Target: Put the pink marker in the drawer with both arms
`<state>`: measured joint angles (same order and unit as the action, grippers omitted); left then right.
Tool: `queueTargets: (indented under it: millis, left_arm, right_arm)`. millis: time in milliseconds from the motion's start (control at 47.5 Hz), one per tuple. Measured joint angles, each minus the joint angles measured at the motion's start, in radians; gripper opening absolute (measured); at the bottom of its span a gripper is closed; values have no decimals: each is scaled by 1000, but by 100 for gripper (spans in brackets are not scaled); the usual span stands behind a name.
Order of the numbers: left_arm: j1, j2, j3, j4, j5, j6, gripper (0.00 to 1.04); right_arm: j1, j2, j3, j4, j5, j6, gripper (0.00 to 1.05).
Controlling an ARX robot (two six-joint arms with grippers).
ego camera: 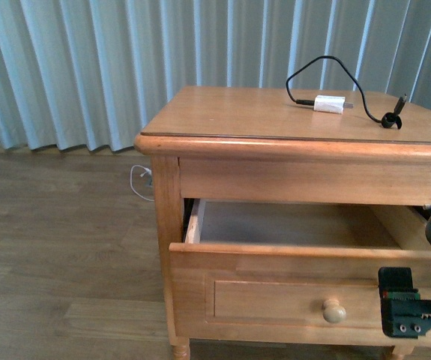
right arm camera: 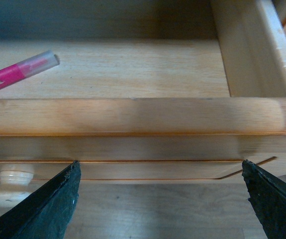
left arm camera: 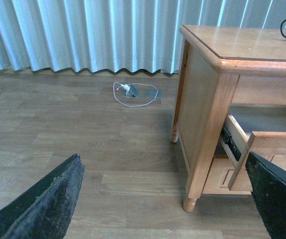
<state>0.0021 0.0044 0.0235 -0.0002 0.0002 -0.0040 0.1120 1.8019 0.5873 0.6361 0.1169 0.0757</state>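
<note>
The pink marker (right arm camera: pixel 14 75) lies on the floor of the drawer (right arm camera: pixel 133 117), its pale cap end pointing toward the drawer's right side. The drawer (ego camera: pixel 275 259) stands pulled out from under the cabinet top, and its round knob (ego camera: pixel 334 310) faces me. My right gripper (right arm camera: pixel 160 199) hangs open just outside the drawer front, to the right of the knob (right arm camera: pixel 8 184), with nothing between its fingers. Part of the right arm (ego camera: pixel 417 311) shows at the drawer's right front. My left gripper (left arm camera: pixel 165 204) is open over the wood floor, left of the cabinet, holding nothing.
A white charger block (ego camera: pixel 329 104) with a black cable (ego camera: pixel 350 75) lies on the cabinet top (ego camera: pixel 275 120). A white cable and floor socket (left arm camera: pixel 135 92) sit by the curtain (ego camera: pixel 88 67). The cabinet's front leg (left arm camera: pixel 190 203) stands near my left gripper.
</note>
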Motion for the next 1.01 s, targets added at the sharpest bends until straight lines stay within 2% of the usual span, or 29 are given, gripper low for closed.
queueTargets:
  millis: [252, 715, 1010]
  left_arm:
    - [0, 0, 0, 0, 0, 0, 99]
    - [0, 0, 0, 0, 0, 0, 99]
    - [0, 0, 0, 0, 0, 0, 99]
  right_arm:
    - [-55, 168, 131, 109, -10, -57, 96]
    - [-92, 318, 318, 138, -48, -64, 96]
    - [-94, 339, 329, 169, -48, -65, 96]
